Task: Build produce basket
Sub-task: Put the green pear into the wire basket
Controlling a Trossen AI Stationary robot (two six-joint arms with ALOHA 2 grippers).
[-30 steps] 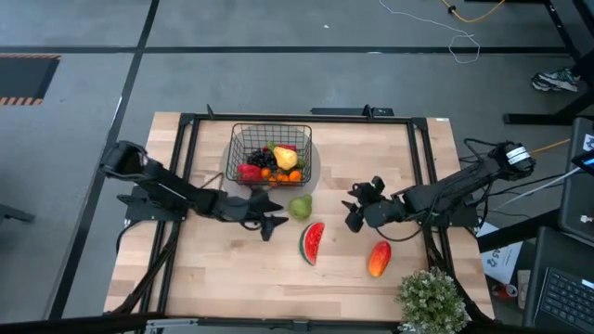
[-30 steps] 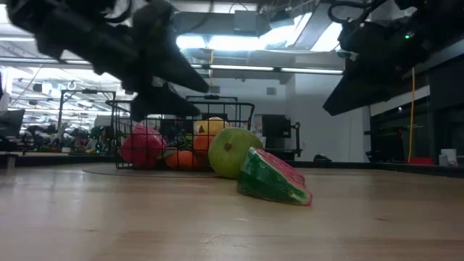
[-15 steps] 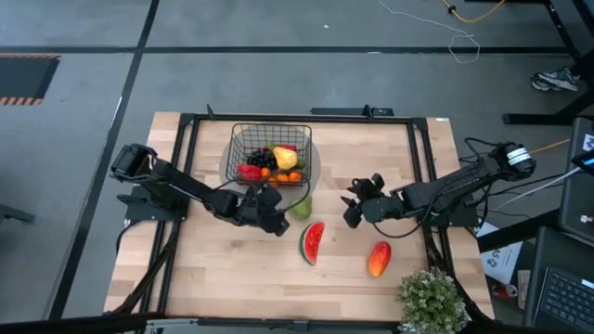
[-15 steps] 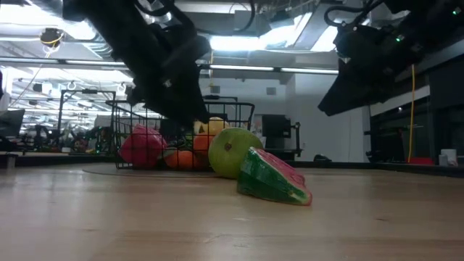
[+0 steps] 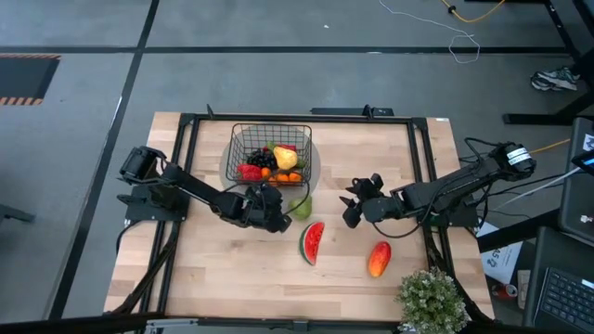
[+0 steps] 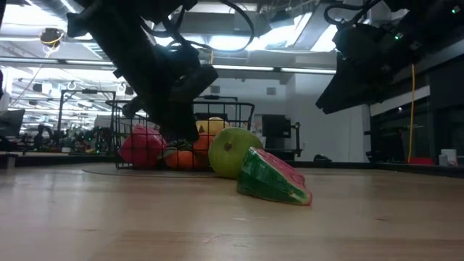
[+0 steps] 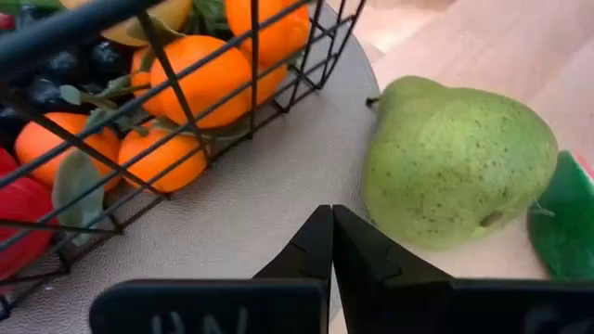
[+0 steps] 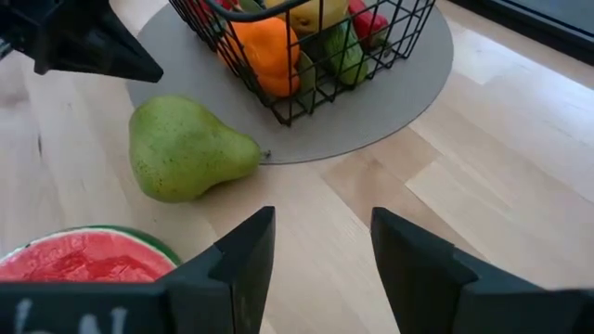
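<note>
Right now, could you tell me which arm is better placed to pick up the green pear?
Left: the left gripper, shut, sits right beside the pear; the open right gripper is farther away.

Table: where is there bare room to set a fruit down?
Bare wood on the table lies left of the watermelon slice, and between the basket and the right claw. It is crowded around the pear at the left claw.
</note>
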